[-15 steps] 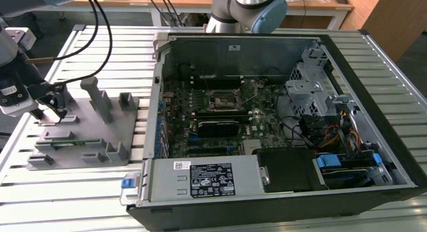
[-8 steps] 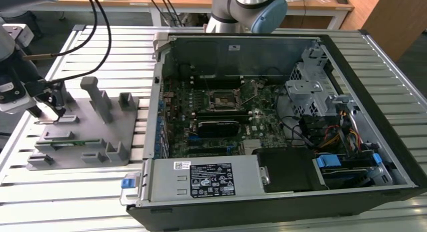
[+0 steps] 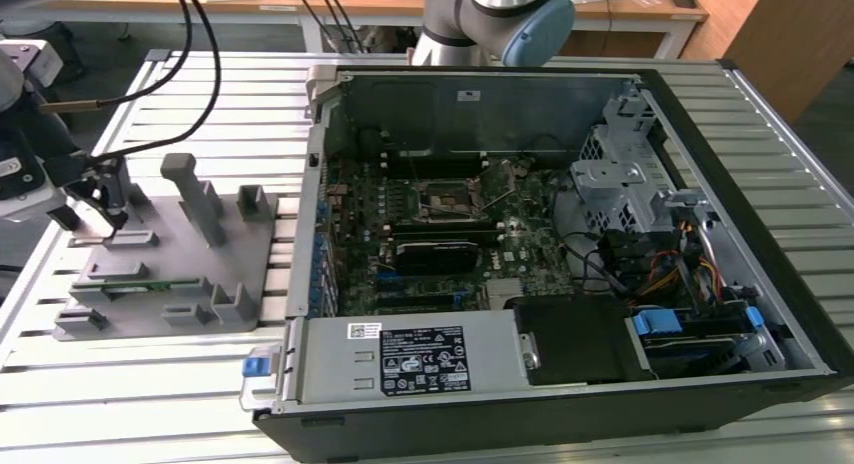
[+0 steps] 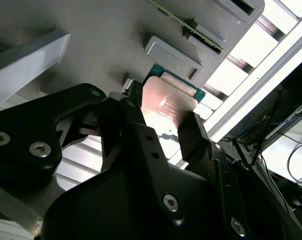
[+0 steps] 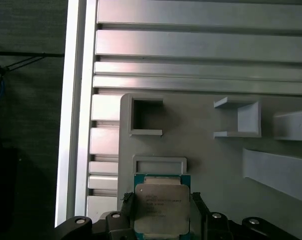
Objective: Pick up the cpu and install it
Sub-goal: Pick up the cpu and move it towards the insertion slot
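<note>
Right now the gripper (image 3: 91, 212) is a little above the grey fixture tray (image 3: 247, 254), at the tray's edge away from the open computer case (image 3: 747, 284). In the first wrist view the cpu (image 5: 162, 202) is held flat above the tray, silver top up, just beside a small raised rectangular ledge (image 5: 160, 164) of the tray. It sits squarely between the gripper's two black fingers (image 5: 128, 206), which press against its opposite edges, so the gripper is grasping the cpu. The tray rests on the slatted tabletop (image 3: 160, 384).
</note>
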Available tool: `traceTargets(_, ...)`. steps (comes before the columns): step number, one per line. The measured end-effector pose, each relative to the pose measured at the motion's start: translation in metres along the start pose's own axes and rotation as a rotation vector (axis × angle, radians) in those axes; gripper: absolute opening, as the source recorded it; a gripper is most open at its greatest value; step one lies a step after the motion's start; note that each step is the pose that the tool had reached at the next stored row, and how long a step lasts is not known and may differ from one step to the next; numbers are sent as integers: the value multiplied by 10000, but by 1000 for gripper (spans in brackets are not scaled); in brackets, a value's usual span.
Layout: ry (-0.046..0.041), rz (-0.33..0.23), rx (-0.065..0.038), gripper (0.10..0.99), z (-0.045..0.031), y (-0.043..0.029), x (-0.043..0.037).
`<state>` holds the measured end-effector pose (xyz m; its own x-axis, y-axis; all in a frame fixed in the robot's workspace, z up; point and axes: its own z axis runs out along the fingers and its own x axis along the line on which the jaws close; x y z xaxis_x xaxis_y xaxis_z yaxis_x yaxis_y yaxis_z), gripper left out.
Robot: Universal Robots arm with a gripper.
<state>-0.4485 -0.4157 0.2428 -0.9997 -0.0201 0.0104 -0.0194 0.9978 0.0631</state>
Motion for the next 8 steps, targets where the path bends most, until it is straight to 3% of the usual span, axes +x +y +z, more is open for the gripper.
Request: traceTargets(8,-1,0,-2,529,-50,3,1)
